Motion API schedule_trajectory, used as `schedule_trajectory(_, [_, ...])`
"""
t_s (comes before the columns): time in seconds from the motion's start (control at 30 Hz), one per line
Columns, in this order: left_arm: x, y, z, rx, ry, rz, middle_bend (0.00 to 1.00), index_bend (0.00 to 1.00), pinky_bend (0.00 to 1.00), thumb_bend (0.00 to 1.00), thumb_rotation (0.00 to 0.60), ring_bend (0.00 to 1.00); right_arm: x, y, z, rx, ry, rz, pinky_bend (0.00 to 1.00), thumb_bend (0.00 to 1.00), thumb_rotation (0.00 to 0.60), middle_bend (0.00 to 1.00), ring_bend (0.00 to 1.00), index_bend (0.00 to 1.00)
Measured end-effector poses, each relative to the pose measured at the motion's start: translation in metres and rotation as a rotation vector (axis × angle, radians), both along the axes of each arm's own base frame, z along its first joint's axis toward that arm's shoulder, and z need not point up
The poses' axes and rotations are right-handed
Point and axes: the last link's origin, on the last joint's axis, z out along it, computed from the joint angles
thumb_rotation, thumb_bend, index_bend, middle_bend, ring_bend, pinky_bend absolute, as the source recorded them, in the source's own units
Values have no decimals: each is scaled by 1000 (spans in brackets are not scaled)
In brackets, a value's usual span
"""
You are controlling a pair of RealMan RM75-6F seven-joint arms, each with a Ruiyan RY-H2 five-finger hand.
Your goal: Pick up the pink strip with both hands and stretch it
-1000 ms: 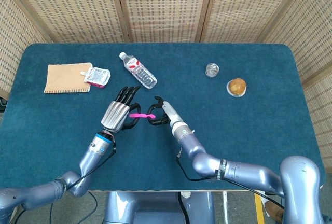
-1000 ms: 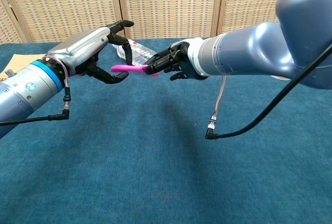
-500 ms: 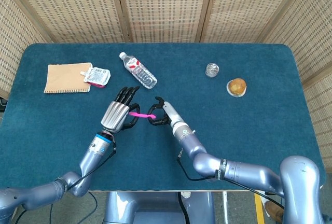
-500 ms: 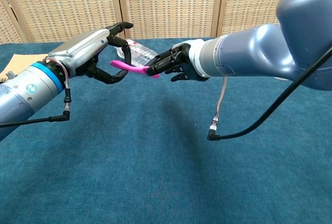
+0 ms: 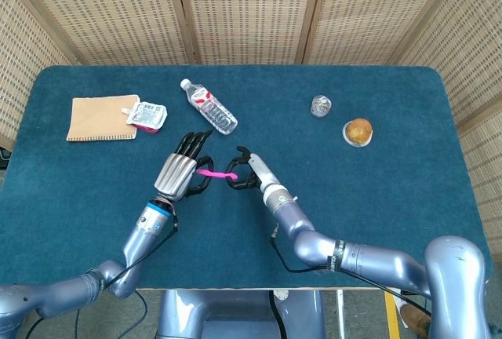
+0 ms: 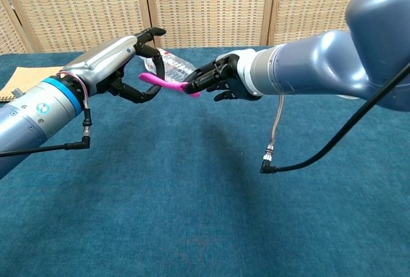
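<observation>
The pink strip [image 5: 210,173] [image 6: 168,84] hangs in the air above the blue table [image 5: 408,190], spanning the gap between my two hands. My right hand [image 5: 245,174] [image 6: 219,79] pinches its right end in its fingertips. My left hand [image 5: 182,168] [image 6: 122,65] has thumb and a curled finger ringed around the strip's left end, while its other fingers point away from me. In the chest view the strip slants, left end higher. It looks short, not drawn out.
A plastic water bottle [image 5: 209,106] [image 6: 172,65] lies just behind the hands. A tan notebook [image 5: 98,118] and a red-and-white pouch [image 5: 147,114] lie at the back left. A small shiny ball [image 5: 321,105] and a bun [image 5: 358,131] sit at the back right.
Both hands have held their height with the strip. Its left end has lifted, so it now slants instead of lying level.
</observation>
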Motion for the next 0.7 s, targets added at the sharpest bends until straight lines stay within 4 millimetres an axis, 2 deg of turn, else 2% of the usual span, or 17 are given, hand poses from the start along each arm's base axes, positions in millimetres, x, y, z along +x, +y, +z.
schedule_trajectory(0.7, [0,5,15,16,-38,6,0,828,0,483,600,0,-16,-9,13,-34,8,-34,0,660,600,83,0,710])
